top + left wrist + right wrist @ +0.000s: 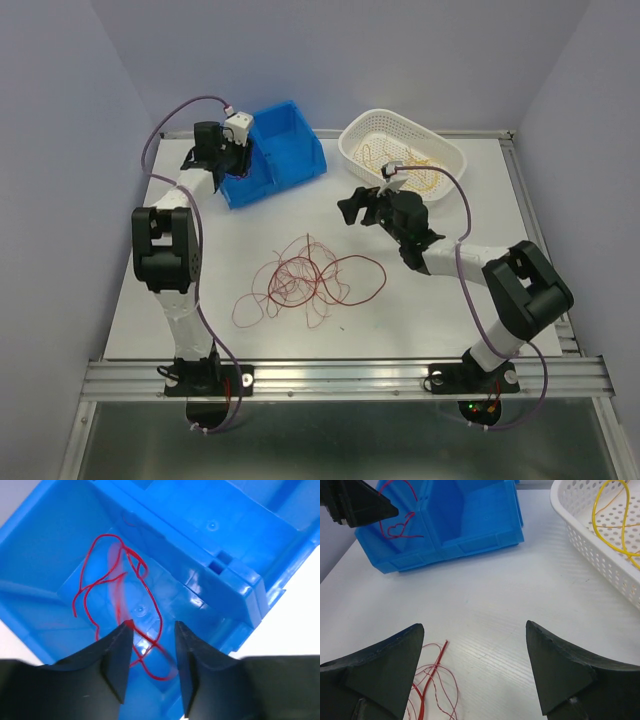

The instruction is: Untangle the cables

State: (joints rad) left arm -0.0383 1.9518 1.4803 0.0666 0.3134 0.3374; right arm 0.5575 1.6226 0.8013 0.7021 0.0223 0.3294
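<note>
Red strands lie in the blue bin [300, 160], with the left gripper [152, 627] parted above it, so this looks like the drop-off. The right gripper [474, 626] hovers wide open just beyond the red tangle [305, 275] mid-table. Next up, probably: pinch one single loop and lift it free.

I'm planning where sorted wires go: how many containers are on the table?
2. The blue bin sits along the far edge, to the left; the white basket sits along the far edge, to the right. No third seems hidden.
</note>
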